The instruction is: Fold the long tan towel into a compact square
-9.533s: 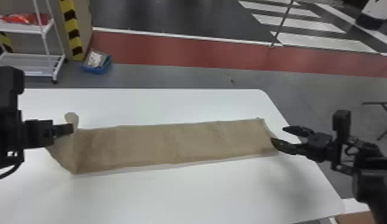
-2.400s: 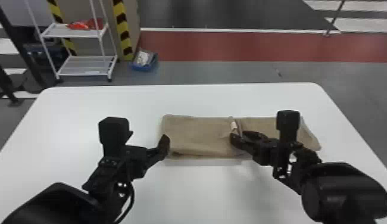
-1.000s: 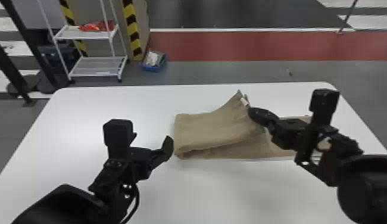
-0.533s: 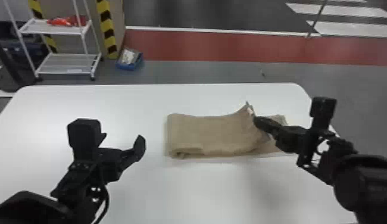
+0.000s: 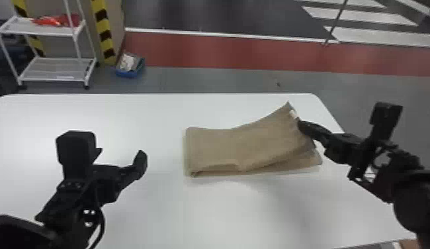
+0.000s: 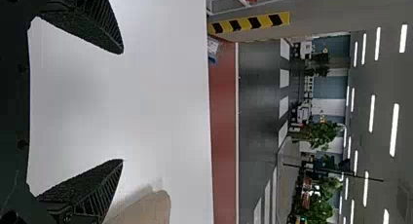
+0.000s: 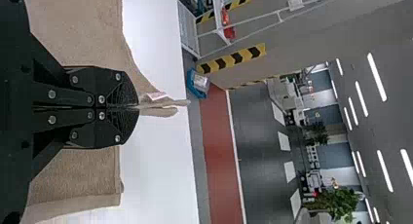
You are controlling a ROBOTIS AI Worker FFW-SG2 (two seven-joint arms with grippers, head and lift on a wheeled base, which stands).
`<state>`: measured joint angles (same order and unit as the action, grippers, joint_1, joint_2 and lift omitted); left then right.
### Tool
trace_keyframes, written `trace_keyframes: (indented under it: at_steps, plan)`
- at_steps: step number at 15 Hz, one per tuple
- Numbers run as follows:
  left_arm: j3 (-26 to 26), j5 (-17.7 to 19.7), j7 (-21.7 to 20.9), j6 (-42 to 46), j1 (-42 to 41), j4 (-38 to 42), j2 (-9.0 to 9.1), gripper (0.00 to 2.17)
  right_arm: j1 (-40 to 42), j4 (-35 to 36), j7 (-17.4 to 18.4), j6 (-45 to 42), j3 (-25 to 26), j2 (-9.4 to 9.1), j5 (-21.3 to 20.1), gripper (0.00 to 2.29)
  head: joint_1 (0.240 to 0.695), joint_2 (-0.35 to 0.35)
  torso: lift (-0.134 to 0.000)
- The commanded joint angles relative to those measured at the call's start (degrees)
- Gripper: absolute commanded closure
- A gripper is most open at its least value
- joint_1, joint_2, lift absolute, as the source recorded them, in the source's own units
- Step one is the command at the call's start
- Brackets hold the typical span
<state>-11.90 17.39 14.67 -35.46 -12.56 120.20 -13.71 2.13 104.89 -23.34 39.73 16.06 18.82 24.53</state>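
Note:
The tan towel (image 5: 244, 142) lies partly folded in layers on the white table, its right end raised beside a small white tag. At that raised edge, my right gripper (image 5: 302, 127) is shut on the towel. In the right wrist view, the right gripper (image 7: 134, 107) pinches the layers, and more towel (image 7: 78, 177) lies below. Left of the towel and apart from it, my left gripper (image 5: 143, 162) holds nothing. The left wrist view shows the left gripper (image 6: 122, 107) with its fingers wide apart over bare table, the towel (image 6: 146, 209) near one finger.
The white table (image 5: 151, 112) extends around the towel, its far edge behind and its right edge under the right arm. Beyond it on the floor are a white shelf cart (image 5: 55, 69) and a blue bin (image 5: 130, 68).
Since the first frame, the long flat towel has been folded shorter. Lately my right gripper has kept the towel's edge raised, drawn rightward across the lower layer. The head view has also shifted.

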Motion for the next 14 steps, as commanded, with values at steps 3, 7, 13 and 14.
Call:
trace_keyframes:
  at_steps: [3, 7, 13, 14]
  plan:
    - [-0.6, -0.1, -0.1, 0.0, 0.5, -0.9, 0.35, 0.09, -0.6, -8.6, -2.1, -3.2, -1.9, -0.72, -4.2, 1.36, 0.695, -0.19, -0.125]
    - [-0.7, -0.3, 0.0, 0.0, 0.5, -0.9, 0.27, 0.09, 0.0, -4.5, -2.9, -4.3, 0.4, -1.24, -2.3, 1.36, 0.695, -0.19, -0.125]
    - [-0.8, -0.3, 0.0, 0.0, 0.5, -1.5, 0.27, 0.09, -0.6, -3.8, -3.0, -1.8, 7.5, 1.48, 0.6, 1.36, 0.695, -0.229, -0.125]
    - [-0.8, -0.3, 0.0, 0.0, 0.5, -1.7, 0.27, 0.09, -0.8, -5.9, -3.6, -2.7, 7.2, 1.66, -0.5, 1.36, 0.695, -0.229, -0.125]
